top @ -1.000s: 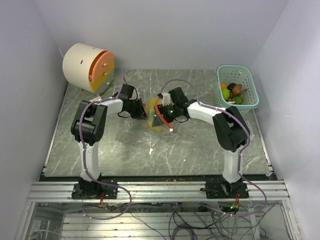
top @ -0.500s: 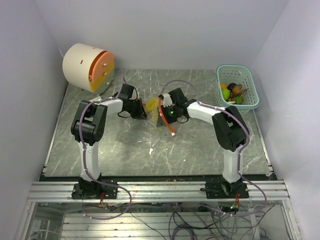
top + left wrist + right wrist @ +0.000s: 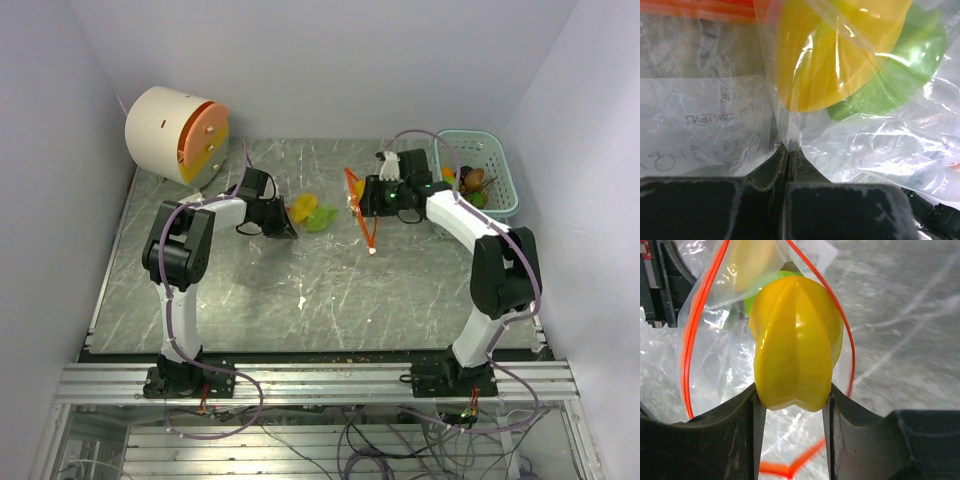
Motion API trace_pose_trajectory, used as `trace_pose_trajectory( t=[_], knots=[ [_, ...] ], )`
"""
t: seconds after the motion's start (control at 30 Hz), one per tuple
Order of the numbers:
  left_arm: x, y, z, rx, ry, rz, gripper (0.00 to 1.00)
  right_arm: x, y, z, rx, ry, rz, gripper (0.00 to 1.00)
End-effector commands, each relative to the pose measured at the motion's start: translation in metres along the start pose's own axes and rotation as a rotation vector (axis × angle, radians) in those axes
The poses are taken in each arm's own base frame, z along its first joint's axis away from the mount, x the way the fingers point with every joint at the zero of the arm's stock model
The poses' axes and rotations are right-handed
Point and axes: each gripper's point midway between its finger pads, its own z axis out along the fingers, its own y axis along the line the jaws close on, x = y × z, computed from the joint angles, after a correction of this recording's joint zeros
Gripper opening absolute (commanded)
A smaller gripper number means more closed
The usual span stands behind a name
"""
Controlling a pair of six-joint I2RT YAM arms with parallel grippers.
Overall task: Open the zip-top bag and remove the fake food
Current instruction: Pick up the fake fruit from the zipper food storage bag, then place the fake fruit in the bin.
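Swung right toward pale teal perforated basket (image 3: 500, 190) with right tool (image 3: 792, 390) clamped on ribbed yellow toy fruit (image 3: 795, 340) at red-orange mouth of clear crinkly zip-top bag (image 3: 715, 100), at middle of bench (image 3: 250, 300); left tool (image 3: 788, 150) pinching bag film. Draw fruit straight out, clear of strip.

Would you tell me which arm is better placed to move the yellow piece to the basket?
Right: the right hand grips the yellow piece near the basket; the left hand pinches the bag.

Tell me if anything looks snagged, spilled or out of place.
The orange zip strip of the clear plastic bag loops behind the yellow ribbed toy fruit in the right gripper, possibly snagged. A white scrap lies on the grey marbled table.
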Motion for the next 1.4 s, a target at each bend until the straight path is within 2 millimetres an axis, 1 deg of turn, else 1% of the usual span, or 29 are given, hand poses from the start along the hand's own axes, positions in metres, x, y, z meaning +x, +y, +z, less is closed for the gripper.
trace_pose_trajectory(
  t=[0.0, 0.1, 0.17, 0.23, 0.4, 0.5, 0.57, 0.67, 0.7, 0.77, 0.83, 0.87, 0.93, 1.0, 1.07, 1.13, 1.2, 1.27, 1.3, 1.37],
  knots=[
    [-0.008, 0.001, 0.000, -0.001, -0.020, -0.006, 0.07, -0.021, -0.026, -0.047, 0.101, -0.086, 0.041, 0.15],
    [-0.011, 0.001, 0.000, -0.002, -0.018, 0.000, 0.07, -0.046, -0.046, -0.079, 0.190, -0.184, 0.058, 0.14],
    [-0.011, 0.000, 0.001, -0.001, -0.015, 0.000, 0.07, -0.063, -0.056, -0.098, 0.230, -0.241, 0.074, 0.15],
    [-0.013, 0.000, 0.002, 0.000, -0.014, 0.001, 0.07, -0.079, -0.072, -0.115, 0.263, -0.282, 0.104, 0.15],
    [-0.020, -0.006, 0.001, 0.011, -0.031, 0.000, 0.07, -0.102, -0.119, -0.150, 0.360, -0.370, 0.258, 0.15],
    [-0.025, -0.009, -0.004, 0.006, -0.040, 0.012, 0.07, -0.100, -0.152, -0.167, 0.438, -0.396, 0.361, 0.16],
    [-0.028, -0.011, -0.007, -0.005, -0.045, 0.024, 0.07, -0.094, -0.170, -0.172, 0.485, -0.386, 0.405, 0.17],
    [-0.031, -0.012, -0.010, -0.015, -0.048, 0.034, 0.07, -0.085, -0.185, -0.177, 0.534, -0.386, 0.428, 0.21],
    [-0.031, -0.012, -0.011, -0.015, -0.051, 0.037, 0.07, -0.083, -0.188, -0.178, 0.551, -0.386, 0.431, 0.24],
    [-0.032, -0.013, -0.011, -0.012, -0.053, 0.035, 0.07, -0.080, -0.193, -0.183, 0.594, -0.386, 0.428, 0.42],
    [-0.032, -0.015, -0.010, 0.000, -0.056, 0.030, 0.07, -0.080, -0.195, -0.189, 0.622, -0.394, 0.411, 0.60],
    [-0.032, -0.015, -0.009, 0.006, -0.057, 0.027, 0.07, -0.081, -0.195, -0.194, 0.636, -0.404, 0.401, 0.67],
    [-0.033, -0.017, -0.008, 0.018, -0.060, 0.023, 0.07, -0.085, -0.190, -0.199, 0.640, -0.416, 0.376, 0.76],
    [-0.034, -0.018, -0.008, 0.023, -0.062, 0.021, 0.07, -0.086, -0.188, -0.201, 0.643, -0.421, 0.365, 0.81],
    [-0.035, -0.019, -0.008, 0.024, -0.060, 0.022, 0.07, -0.086, -0.185, -0.202, 0.646, -0.423, 0.362, 0.80],
    [-0.035, -0.019, -0.008, 0.023, -0.060, 0.026, 0.07, -0.091, -0.175, -0.201, 0.628, -0.436, 0.331, 0.74],
    [-0.035, -0.018, -0.008, 0.018, -0.057, 0.026, 0.07, -0.098, -0.149, -0.186, 0.556, -0.426, 0.270, 0.70],
    [-0.034, -0.017, -0.007, 0.015, -0.056, 0.024, 0.07, -0.106, -0.119, -0.165, 0.502, -0.391, 0.194, 0.67],
    [-0.033, -0.016, -0.007, 0.014, -0.054, 0.023, 0.07, -0.108, -0.103, -0.154, 0.485, -0.365, 0.154, 0.66],
    [-0.032, -0.016, -0.007, 0.015, -0.054, 0.020, 0.07, -0.104, -0.083, -0.130, 0.453, -0.311, 0.116, 0.61]
  ],
)
